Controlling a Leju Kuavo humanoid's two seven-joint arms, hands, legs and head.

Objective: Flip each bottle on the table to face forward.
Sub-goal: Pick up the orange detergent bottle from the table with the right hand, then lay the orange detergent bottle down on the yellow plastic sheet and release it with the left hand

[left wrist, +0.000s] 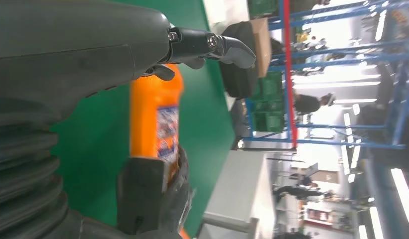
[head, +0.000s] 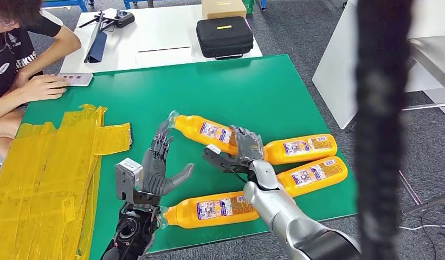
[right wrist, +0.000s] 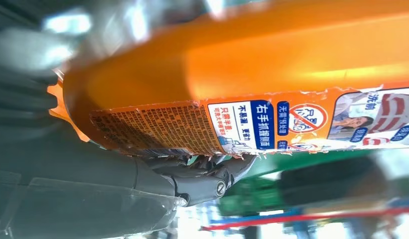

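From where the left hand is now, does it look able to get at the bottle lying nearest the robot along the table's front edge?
Probably yes. The left hand is empty, fingers spread, just beside the capped end of the nearest bottle, with bare green table between them. The right hand grips a different bottle farther back, though its forearm crosses the nearest bottle's far end.

Left hand (left wrist: 142, 55) with grey ribbed cover, dark fingers (left wrist: 227, 47) spread, holding nothing | orange bottle (left wrist: 155, 124) with a blue-and-white label, held by the right hand over green table (left wrist: 102, 144) beyond the left hand | background: blue shelving (left wrist: 337, 139), blurred
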